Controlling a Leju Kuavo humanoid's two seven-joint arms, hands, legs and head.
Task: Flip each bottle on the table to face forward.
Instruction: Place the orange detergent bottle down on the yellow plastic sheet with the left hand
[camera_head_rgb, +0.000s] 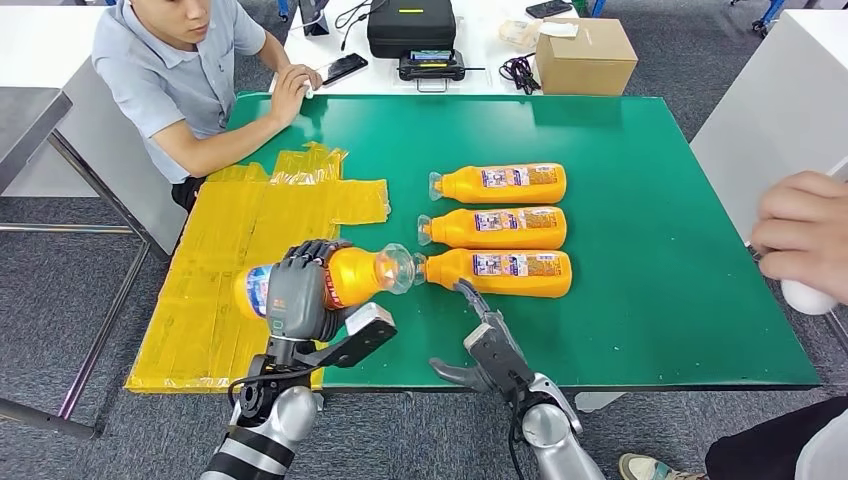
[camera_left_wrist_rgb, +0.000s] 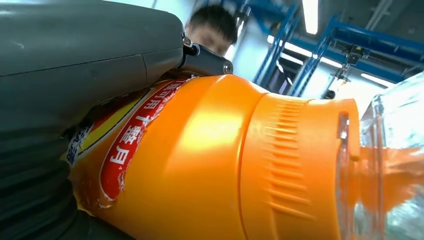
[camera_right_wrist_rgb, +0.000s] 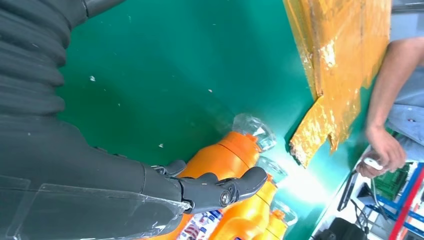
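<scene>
Left hand (camera_head_rgb: 298, 290), at the lower left of the head view, grips an orange plastic bottle with a clear cap (camera_head_rgb: 335, 277) around its body; the held bottle lies roughly level, its cap pointing toward the centre of the frame, over the edge where yellow taped sheeting (camera_head_rgb: 240, 260) meets the green desk (camera_head_rgb: 650, 200). In the left wrist view the same bottle (camera_left_wrist_rgb: 210, 165) shows its red label and ribbed orange collar, the collar clear of the grey hand (camera_left_wrist_rgb: 75, 65).

Right hand (camera_head_rgb: 482, 335), lower centre of the head view, holds nothing, its fingers spread and extended toward the nearest of three orange bottles lying on their sides in a row at the centre of the desk. The near bottle (camera_head_rgb: 500, 273), the middle bottle (camera_head_rgb: 497, 228) and the far bottle (camera_head_rgb: 503, 184) all lie with caps to the left and labels up. In the right wrist view the fingers (camera_right_wrist_rgb: 220, 190) reach just beside the near bottle (camera_right_wrist_rgb: 225, 155); whether they touch it I cannot tell.

A seated person in a grey shirt (camera_head_rgb: 180, 70) rests a forearm on the desk at the upper left. Another person's hand (camera_head_rgb: 805, 235) enters at the right edge.
</scene>
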